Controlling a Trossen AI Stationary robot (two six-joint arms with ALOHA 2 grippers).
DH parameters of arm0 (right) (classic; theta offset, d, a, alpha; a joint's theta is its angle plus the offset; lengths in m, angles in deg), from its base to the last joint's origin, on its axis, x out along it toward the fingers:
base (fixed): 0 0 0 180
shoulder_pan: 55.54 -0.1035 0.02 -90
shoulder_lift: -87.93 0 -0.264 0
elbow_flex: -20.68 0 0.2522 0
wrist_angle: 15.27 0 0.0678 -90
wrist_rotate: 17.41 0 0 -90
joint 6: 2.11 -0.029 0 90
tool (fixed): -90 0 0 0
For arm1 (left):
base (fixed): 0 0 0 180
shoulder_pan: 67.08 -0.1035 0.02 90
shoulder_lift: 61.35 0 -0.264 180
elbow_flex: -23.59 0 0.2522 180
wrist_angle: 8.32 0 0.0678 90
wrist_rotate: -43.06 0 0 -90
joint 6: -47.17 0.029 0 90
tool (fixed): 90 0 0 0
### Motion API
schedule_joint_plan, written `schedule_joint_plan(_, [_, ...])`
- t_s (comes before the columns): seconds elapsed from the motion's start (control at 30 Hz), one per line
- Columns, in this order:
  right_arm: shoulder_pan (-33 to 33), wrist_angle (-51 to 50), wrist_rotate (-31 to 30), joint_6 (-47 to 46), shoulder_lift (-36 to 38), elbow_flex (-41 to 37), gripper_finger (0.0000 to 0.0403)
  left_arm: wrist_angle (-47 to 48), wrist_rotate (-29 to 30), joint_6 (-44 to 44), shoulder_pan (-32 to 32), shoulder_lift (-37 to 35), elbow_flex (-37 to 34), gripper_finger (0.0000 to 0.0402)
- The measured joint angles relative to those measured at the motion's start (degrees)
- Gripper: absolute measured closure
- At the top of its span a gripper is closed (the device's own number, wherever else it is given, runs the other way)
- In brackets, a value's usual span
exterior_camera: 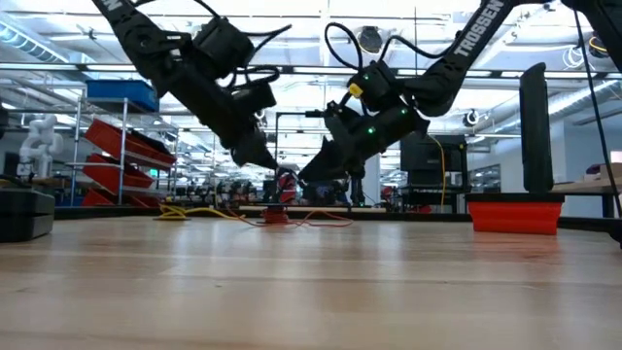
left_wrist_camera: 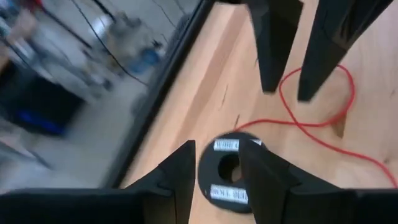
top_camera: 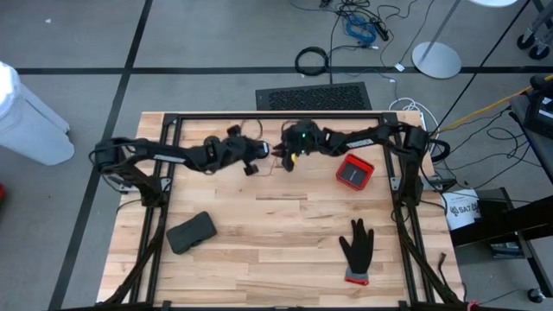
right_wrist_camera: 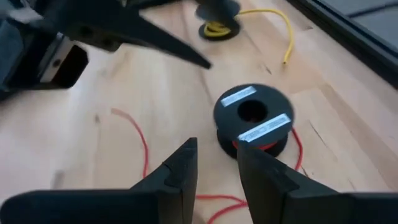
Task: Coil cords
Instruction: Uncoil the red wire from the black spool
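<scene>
Both grippers – left (left_wrist_camera: pixel 214 177), right (right_wrist_camera: pixel 217 171) – spread, empty, flanking red cord's spool (right_wrist_camera: pixel 254 119). Risk: fingers snag loose red cord (left_wrist_camera: pixel 317 121), dragging spool.

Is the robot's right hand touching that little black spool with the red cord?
Apart. In the right wrist view the right hand is open, and its fingertips are in the air, higher than the black spool lying on the table.

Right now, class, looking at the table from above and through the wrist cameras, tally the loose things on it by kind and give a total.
Black spools: 2, the red-wound spool and the yellow-wound spool
Cords: 2, the red cord and the yellow cord
Glove: 1
Red box: 1
Black pouch: 1
Total: 7
</scene>
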Motion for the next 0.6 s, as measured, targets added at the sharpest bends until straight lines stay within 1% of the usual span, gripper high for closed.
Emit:
schedule_joint_plan(0.1, [2.35,0.0,3.2,-4.58,0.0,0.8,0.03,3.68,-7.76,-8.28,-5.04,-1.53,0.0,0.0272])
schedule_joint_plan(0.2, [4.14,-0.28,5.08,-8.05,0.0,1.62,0.03,5.02,-17.18,-16.06,-10.05,-1.56,0.0,0.0272])
schedule_joint_plan(0.27, [5.14,-2.55,5.2,-9.72,0.0,2.82,0.03,4.72,-22.9,-20.26,-12.78,-1.0,-0.02,0.0272])
schedule_joint_plan(0.33, [6.1,-7.09,5.74,-10.64,0.0,4.86,0.03,5.08,-26.02,-23.47,-14.95,-0.68,-0.02,0.0272])
schedule_joint_plan(0.5, [7.76,-16.46,8.09,-9.77,0.0,9.84,0.03,4.87,-29.03,-29.54,-18.45,-0.46,-0.02,0.0272])
schedule_joint_plan(0.6, [8.31,-18.79,8.2,-9.33,-0.04,11.24,0.03,4.22,-34.83,-32.28,-19.84,0.09,-0.02,0.0272])
